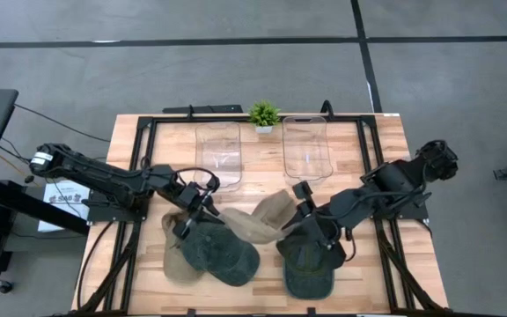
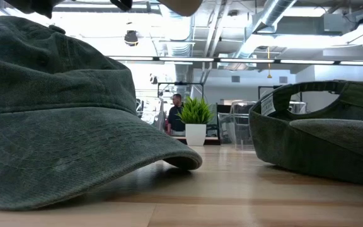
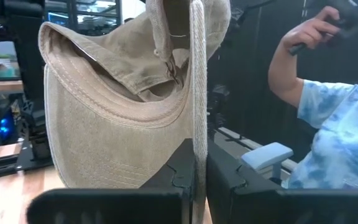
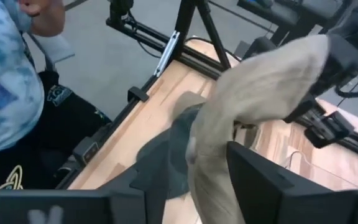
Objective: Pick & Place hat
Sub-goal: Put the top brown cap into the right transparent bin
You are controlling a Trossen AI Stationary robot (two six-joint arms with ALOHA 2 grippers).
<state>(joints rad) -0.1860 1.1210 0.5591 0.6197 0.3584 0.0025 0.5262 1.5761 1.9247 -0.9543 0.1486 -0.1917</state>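
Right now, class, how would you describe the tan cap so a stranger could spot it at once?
Find the wooden table and look at its front half, between the two dark arms. The tan cap hangs there, pinched by the left claw. It is the only pale cap off the table; the two green caps lie flat.

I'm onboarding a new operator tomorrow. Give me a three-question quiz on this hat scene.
1. True or false: the left pincer is shut on the tan hat.
2. Which colour are two of the three hats lying on the table? A) red B) dark green C) white
3. Name the small item standing between the two clear bins at the table's far edge.

Key: 1 true. 2 B: dark green hat and second dark green hat. 3 The potted plant.
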